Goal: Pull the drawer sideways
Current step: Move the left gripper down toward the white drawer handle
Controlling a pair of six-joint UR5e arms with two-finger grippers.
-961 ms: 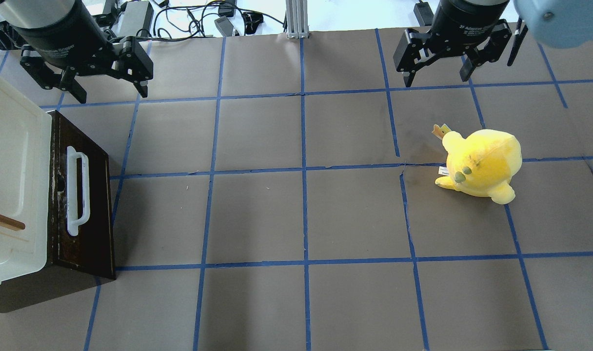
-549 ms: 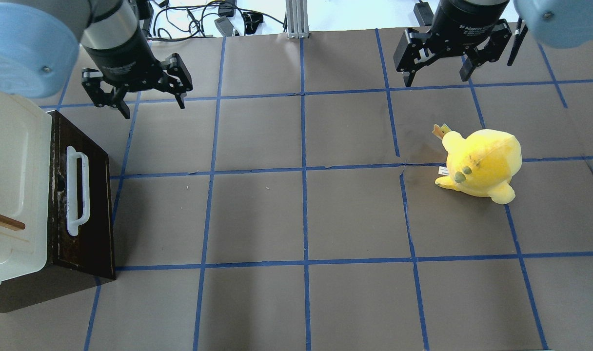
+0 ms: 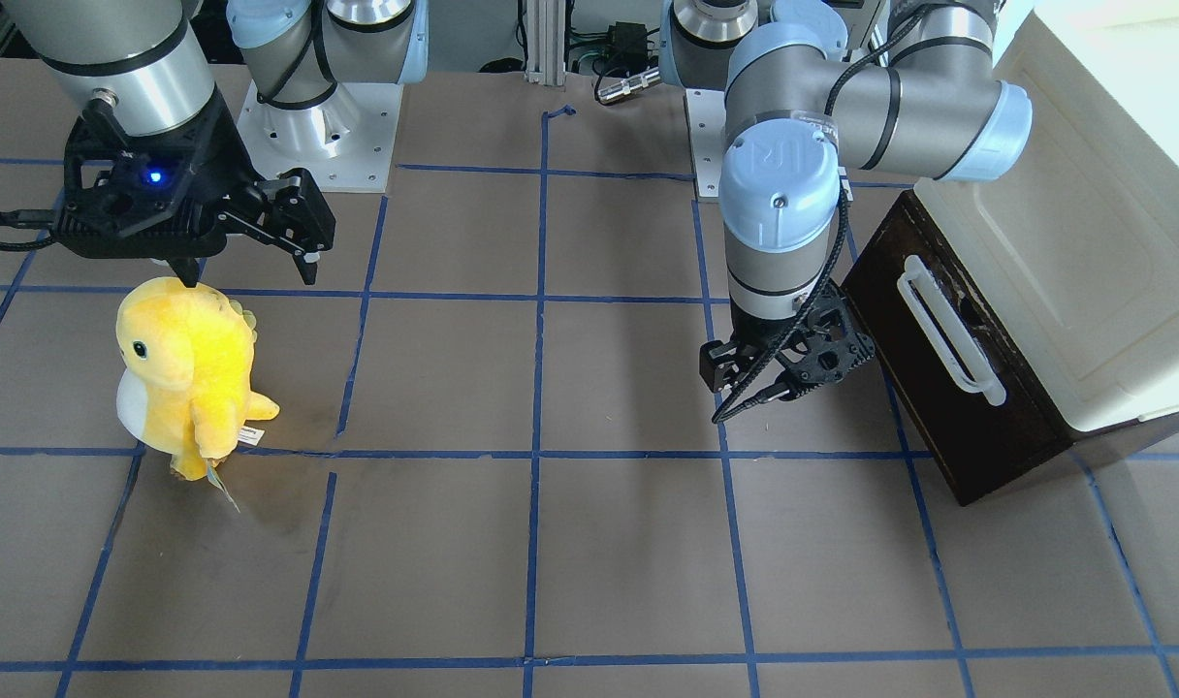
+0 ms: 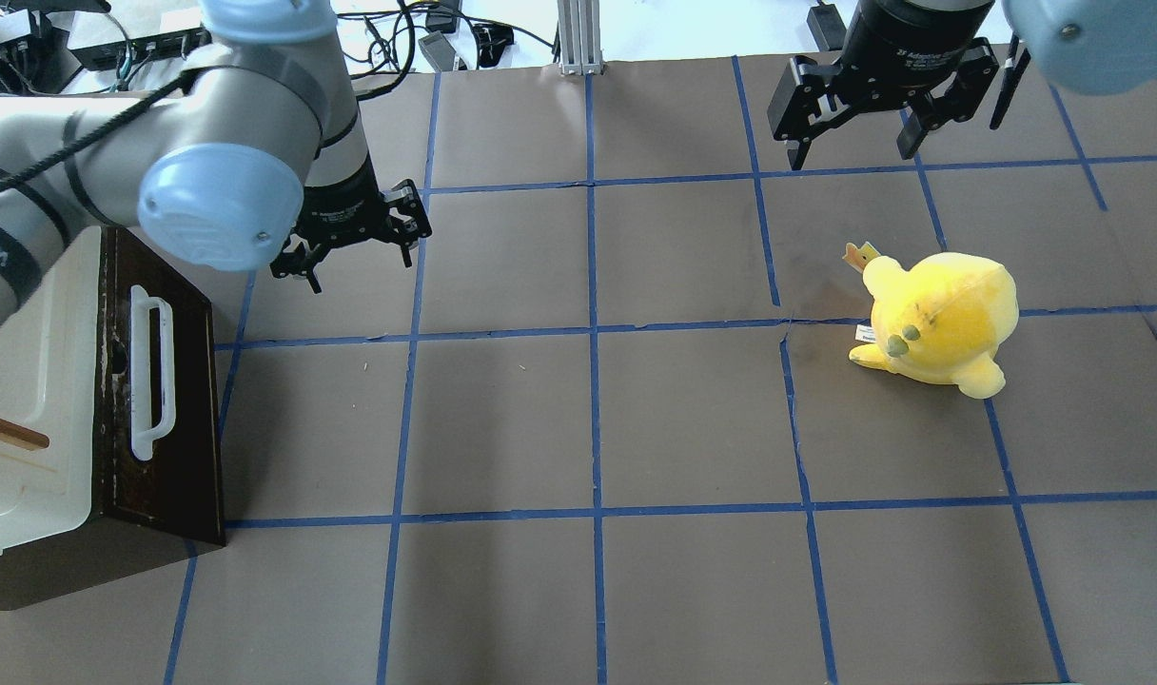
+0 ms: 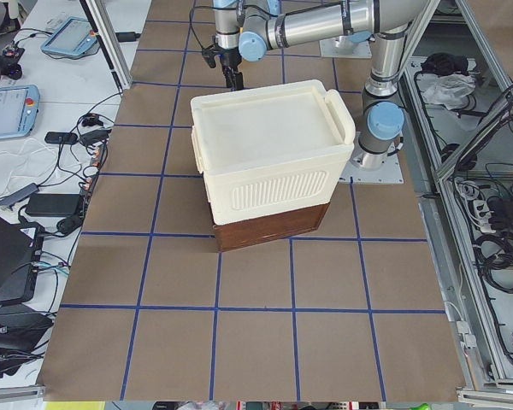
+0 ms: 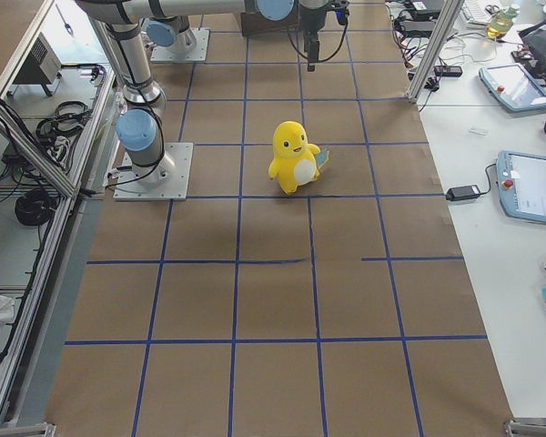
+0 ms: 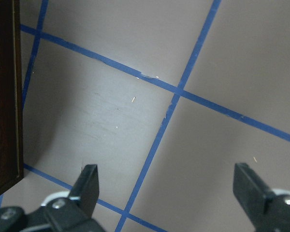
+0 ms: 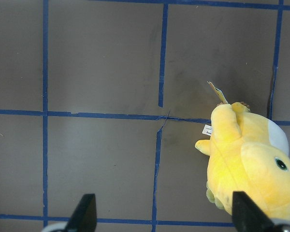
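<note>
The drawer has a dark brown front and a long white bar handle. It sits under the cream cabinet body at the table's left edge, and none of its interior shows. It also shows in the front-facing view. My left gripper is open and empty. It hangs well above the table, just beyond the drawer front's far corner and apart from it. The left wrist view shows the drawer's edge at the left. My right gripper is open and empty at the far right.
A yellow plush toy stands on the right half of the table, below the right gripper and in the right wrist view. The brown table cover has a grid of blue tape.
My left arm has come lower. The gripper stays open. The right arm, drawer and plush have not moved.
</note>
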